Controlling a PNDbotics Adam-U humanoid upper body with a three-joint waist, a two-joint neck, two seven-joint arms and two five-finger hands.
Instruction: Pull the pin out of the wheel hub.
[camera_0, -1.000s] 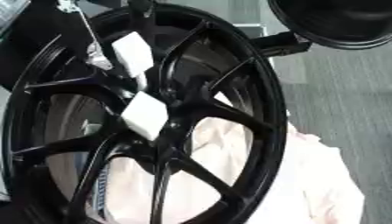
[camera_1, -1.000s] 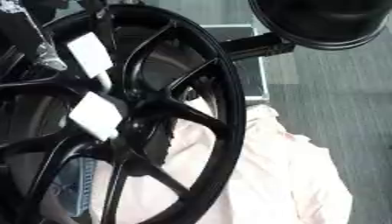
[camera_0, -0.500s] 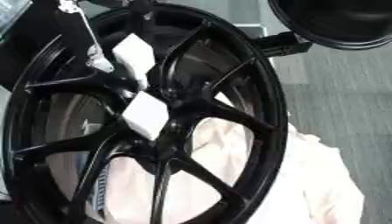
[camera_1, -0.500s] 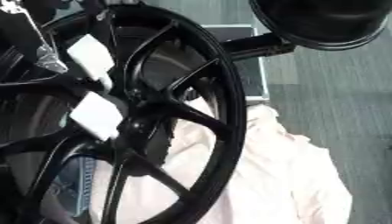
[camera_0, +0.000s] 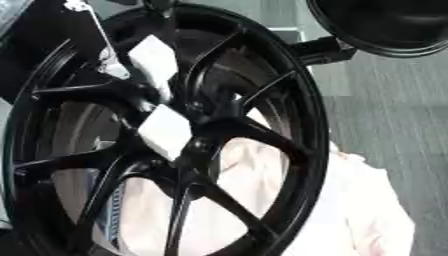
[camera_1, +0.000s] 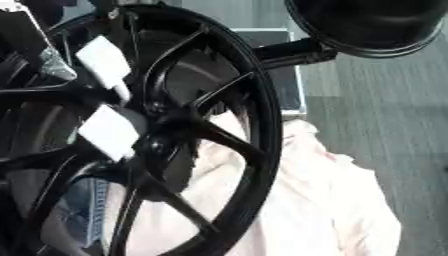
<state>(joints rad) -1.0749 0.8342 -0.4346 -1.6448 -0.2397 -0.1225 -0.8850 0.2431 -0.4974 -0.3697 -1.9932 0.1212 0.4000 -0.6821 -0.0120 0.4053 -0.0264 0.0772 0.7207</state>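
At the far left, only a matte black bulk of the robot's left arm (camera_0: 48, 45) shows. A thin pale cable (camera_0: 92, 25) runs down along it to a small shiny silver piece (camera_0: 109, 62), whose exact shape is unclear.

Black wheel hub (camera_1: 254, 125) upright before pale cloth (camera_1: 324, 200)

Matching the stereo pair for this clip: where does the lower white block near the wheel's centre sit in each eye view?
Left eye view: lower white block left of centre, on the hub.
Right eye view: same block, further left, at mid-height.
Shared landmark: the black wheel rim, with pale cloth behind it.
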